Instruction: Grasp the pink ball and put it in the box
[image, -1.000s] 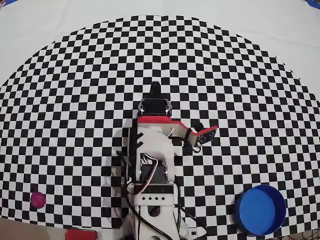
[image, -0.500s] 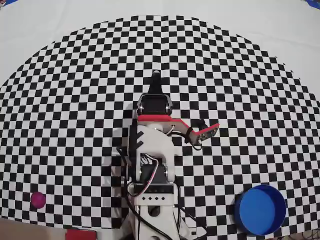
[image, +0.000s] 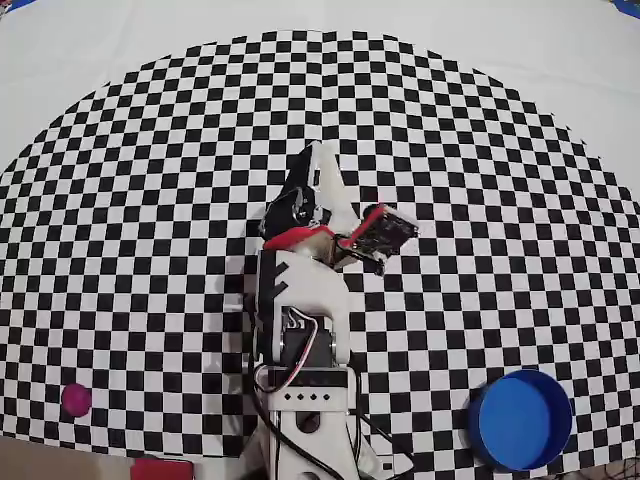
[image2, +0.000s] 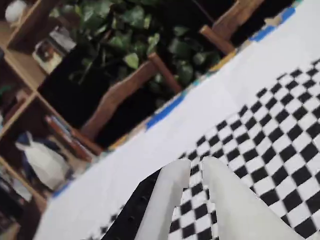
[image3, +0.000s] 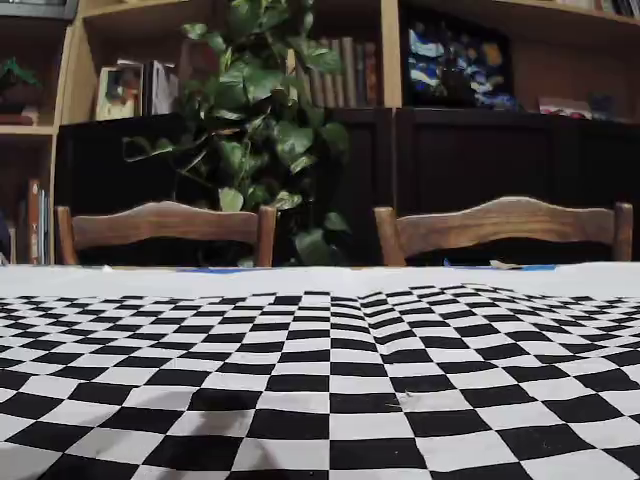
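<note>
The pink ball (image: 75, 398) lies on the checkered cloth at the lower left of the overhead view. The box, a round blue tub (image: 520, 420), stands at the lower right. My gripper (image: 321, 158) is held up over the middle of the cloth, pointing toward the far side, well away from both. In the wrist view the gripper (image2: 196, 164) is empty, its two white fingers almost together with a thin gap between them. Ball and tub show in neither the wrist view nor the fixed view.
The arm's base (image: 305, 410) stands at the near edge between ball and tub. A red object (image: 160, 467) lies at the bottom edge near the ball. Two wooden chairs (image3: 165, 225) and shelves with a plant stand beyond the table's far edge.
</note>
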